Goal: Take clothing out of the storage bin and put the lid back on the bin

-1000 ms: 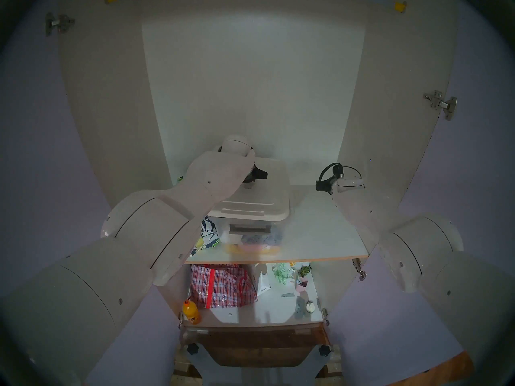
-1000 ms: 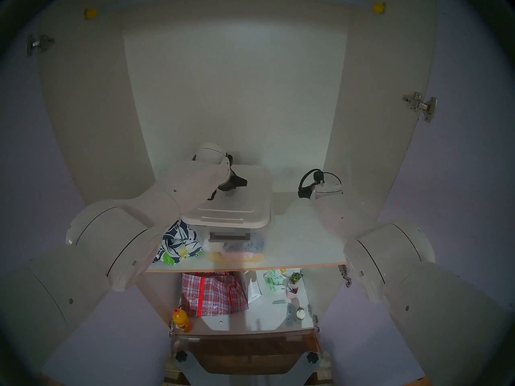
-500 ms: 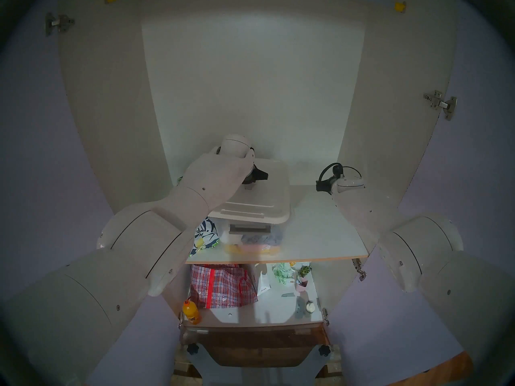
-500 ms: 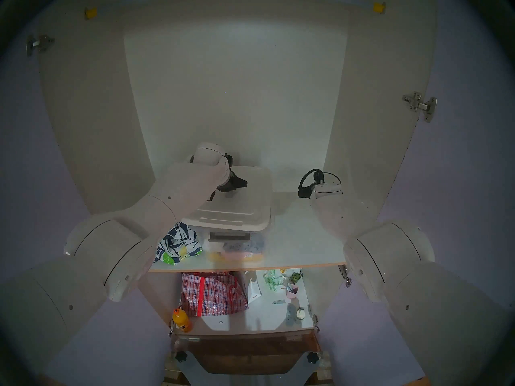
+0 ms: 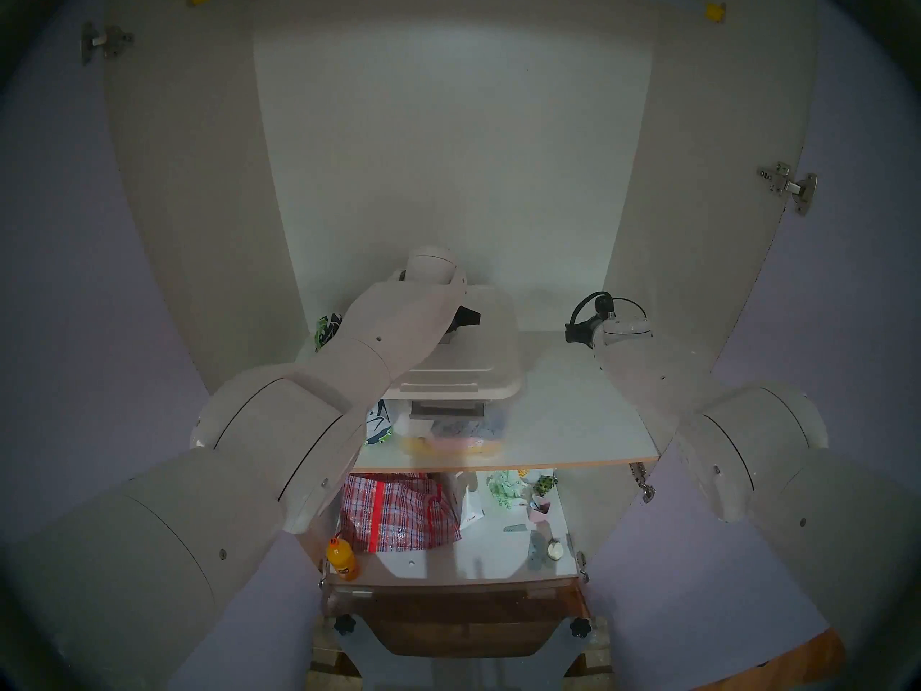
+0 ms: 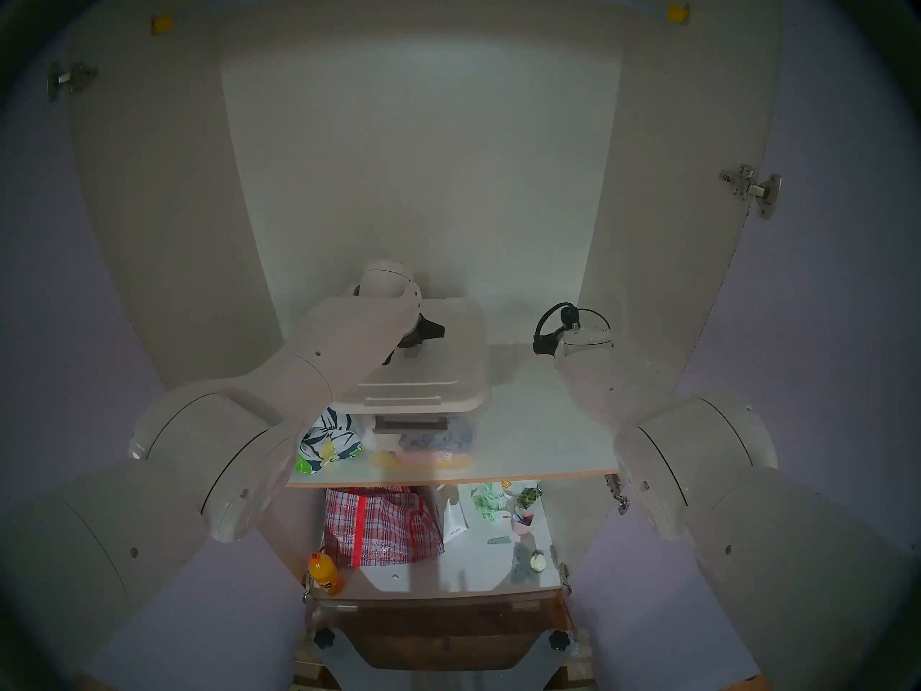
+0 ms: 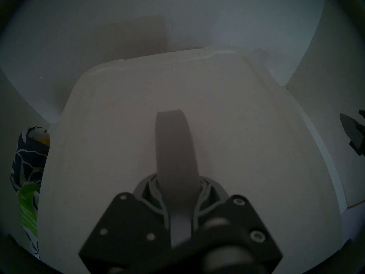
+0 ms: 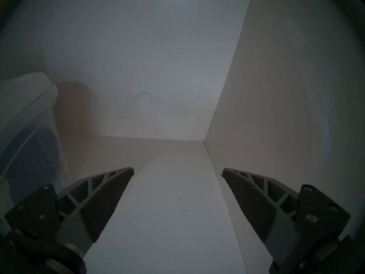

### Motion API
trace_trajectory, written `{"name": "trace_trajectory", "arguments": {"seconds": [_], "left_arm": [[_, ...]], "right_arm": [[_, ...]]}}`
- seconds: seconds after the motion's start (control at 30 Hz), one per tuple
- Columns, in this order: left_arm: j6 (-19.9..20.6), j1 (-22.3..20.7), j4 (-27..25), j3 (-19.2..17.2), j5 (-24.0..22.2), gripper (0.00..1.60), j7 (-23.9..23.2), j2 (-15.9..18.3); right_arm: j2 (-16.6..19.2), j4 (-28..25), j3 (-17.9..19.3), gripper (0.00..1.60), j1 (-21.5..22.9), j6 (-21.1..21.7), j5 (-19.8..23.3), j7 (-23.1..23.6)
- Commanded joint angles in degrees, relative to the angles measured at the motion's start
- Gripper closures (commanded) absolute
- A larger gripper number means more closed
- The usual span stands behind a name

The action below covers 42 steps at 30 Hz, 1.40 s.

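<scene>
Left gripper pinched tight on grey handle of white plastic lid. Lid sits over clear plastic storage bin, mid shelf. Navy leaf-print clothing out, at shelf's left front edge. Right gripper spread wide, holding nothing. Risk: lid crooked, edge won't snap down.
</scene>
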Motion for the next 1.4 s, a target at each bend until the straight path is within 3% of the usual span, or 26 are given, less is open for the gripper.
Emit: {"name": "trace_trajectory", "arguments": {"seconds": [0.0,0.37,0.93,1.37], "left_arm": [[-1.9,-4.1,0.4,0.0,0.2,1.60,0.1,-2.2],[-2.8,-6.2,4.3,1.1,0.7,1.60,0.2,-3.9],[-1.8,-5.6,4.2,0.7,0.4,1.60,1.9,-3.1],[-2.1,-3.5,0.4,2.1,2.4,1.60,10.8,-4.2]], "right_arm": [[0.0,-0.9,0.2,0.00,2.0,-1.0,-0.1,-0.2],[0.0,-0.9,0.5,0.00,2.0,-1.1,-0.4,-0.1],[-0.1,-0.6,0.9,0.00,2.1,-1.2,-0.9,-0.1],[-0.2,-0.6,1.3,0.00,2.1,-1.2,-1.3,0.0]]}}
